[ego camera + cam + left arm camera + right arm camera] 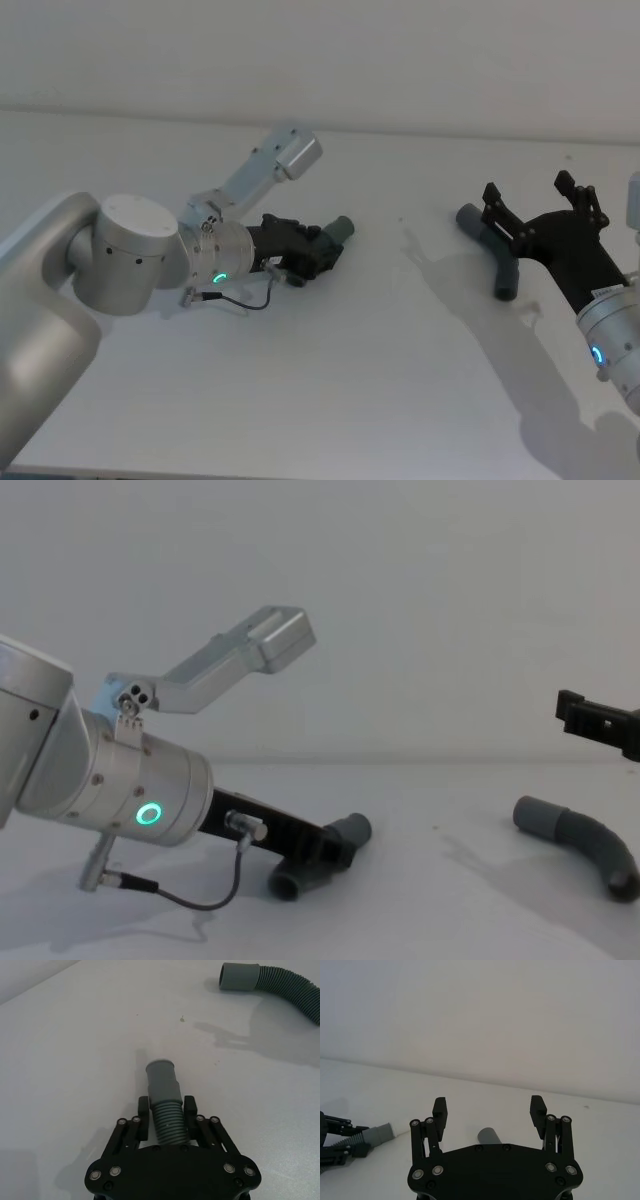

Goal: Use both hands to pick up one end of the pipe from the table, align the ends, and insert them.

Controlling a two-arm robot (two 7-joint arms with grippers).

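Now the left claw (166, 1106) grips the left pipe piece (161, 1080); the right claw (490, 1106), wide open, hangs seemingly above the right pipe piece (489, 1136).

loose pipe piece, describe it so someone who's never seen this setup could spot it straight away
On the white table, look to the robot's right side, beneath the open right gripper. There lies the loose pipe piece, a bent dark grey ribbed hose with a smooth collar. Unlike the other pipe piece, clamped in the left gripper, nothing touches it.

Ribbed plastic pipe (166, 1110) (matt), smooth table (70, 1060)
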